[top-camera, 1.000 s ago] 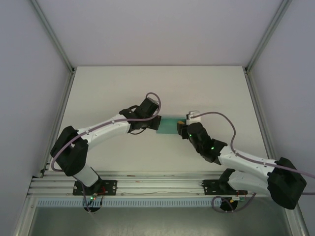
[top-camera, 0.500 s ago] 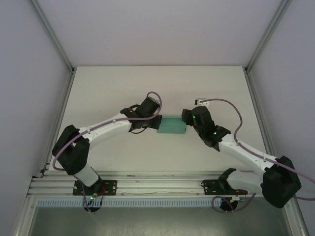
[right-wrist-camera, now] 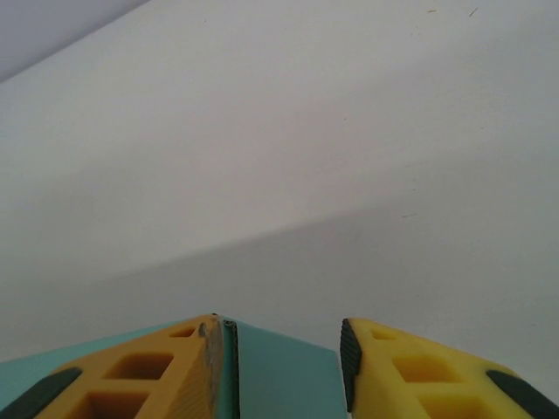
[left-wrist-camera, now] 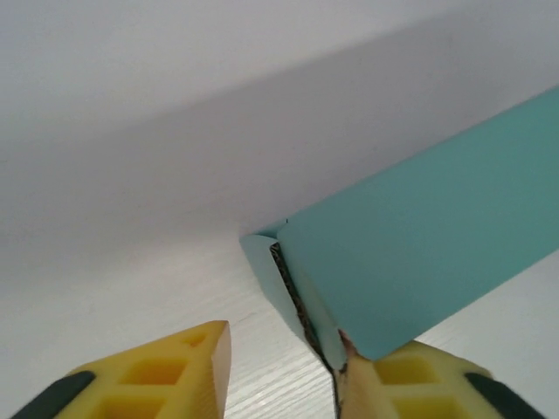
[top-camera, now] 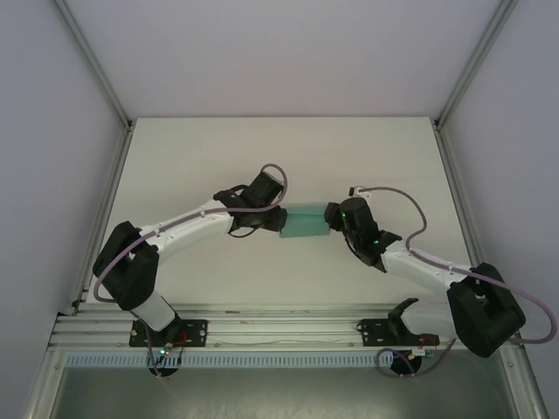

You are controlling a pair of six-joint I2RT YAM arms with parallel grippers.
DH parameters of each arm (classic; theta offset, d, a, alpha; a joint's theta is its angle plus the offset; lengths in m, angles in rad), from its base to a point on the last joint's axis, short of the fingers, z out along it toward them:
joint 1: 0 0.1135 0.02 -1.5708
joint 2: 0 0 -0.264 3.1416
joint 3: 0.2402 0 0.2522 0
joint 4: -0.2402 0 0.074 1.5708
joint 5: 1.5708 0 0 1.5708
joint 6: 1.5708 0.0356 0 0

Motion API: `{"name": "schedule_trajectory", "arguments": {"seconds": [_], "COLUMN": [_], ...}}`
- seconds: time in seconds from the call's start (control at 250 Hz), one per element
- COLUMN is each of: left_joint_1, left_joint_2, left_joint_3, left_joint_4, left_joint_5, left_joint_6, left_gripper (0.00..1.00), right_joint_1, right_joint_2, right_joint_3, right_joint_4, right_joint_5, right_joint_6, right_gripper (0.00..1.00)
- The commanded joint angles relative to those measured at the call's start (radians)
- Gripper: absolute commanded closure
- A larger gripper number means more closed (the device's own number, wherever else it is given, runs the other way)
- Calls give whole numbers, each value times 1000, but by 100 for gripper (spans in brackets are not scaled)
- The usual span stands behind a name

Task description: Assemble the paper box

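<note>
The paper box (top-camera: 304,222) is a small teal-green rectangular box lying mid-table between the two arms. My left gripper (top-camera: 276,219) is at its left end. In the left wrist view this gripper (left-wrist-camera: 284,353) is open, and the box (left-wrist-camera: 419,253) rests its folded end flap against the right finger (left-wrist-camera: 410,384), well apart from the left one. My right gripper (top-camera: 332,216) is at the box's right end. From the right wrist, the box (right-wrist-camera: 279,375) spans the gap between both yellow fingers of the gripper (right-wrist-camera: 284,349), which is shut on it.
The white table (top-camera: 262,157) stretches bare behind and to both sides of the box. Grey enclosure walls with metal posts (top-camera: 96,78) border it. An aluminium rail (top-camera: 279,327) carrying the arm bases runs along the near edge.
The left gripper has opened from shut on the box's left end. The right arm swung to the box's right end, and its jaws narrowed onto it.
</note>
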Motion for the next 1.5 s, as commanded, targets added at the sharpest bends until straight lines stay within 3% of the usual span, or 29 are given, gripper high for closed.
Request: {"name": "schedule_trajectory", "arguments": {"seconds": [0.0,0.132,0.288,0.564,0.652,0.839,1.039,1.167,1.247,1.371,1.419,1.499], "left_joint_1": [-4,6,48,122,131,142,165,162,165,165,165,165], "left_joint_2": [-27,-73,-105,-44,-16,13,46,60,71,80,79,78], "left_joint_3": [32,52,59,62,33,-132,-348,-414,-423,-415,-403,-367], "left_joint_4": [-99,-102,-73,22,56,195,383,460,478,501,494,468], "left_joint_5": [46,65,67,159,210,305,370,393,393,411,408,402], "left_joint_6": [30,34,-14,-59,-68,-110,-183,-205,-210,-213,-211,-205], "left_gripper": [53,35,2,2,8,34,74,78,89,94,100,100], "right_joint_1": [4,5,5,6,5,6,5,4,4,4,5,4], "right_joint_2": [44,42,42,44,52,85,101,105,113,116,115,105], "right_joint_3": [-67,-75,-85,-92,-92,-119,-196,-230,-246,-237,-228,-200], "right_joint_4": [-155,-153,-142,-132,-126,-72,63,128,167,175,169,135], "right_joint_5": [-41,-33,-28,-25,-22,-32,-95,-133,-151,-179,-185,-195], "right_joint_6": [15,8,-4,2,5,9,-14,-31,-36,-33,-30,-19], "right_gripper": [63,63,64,66,66,67,72,78,83,91,93,95]}}
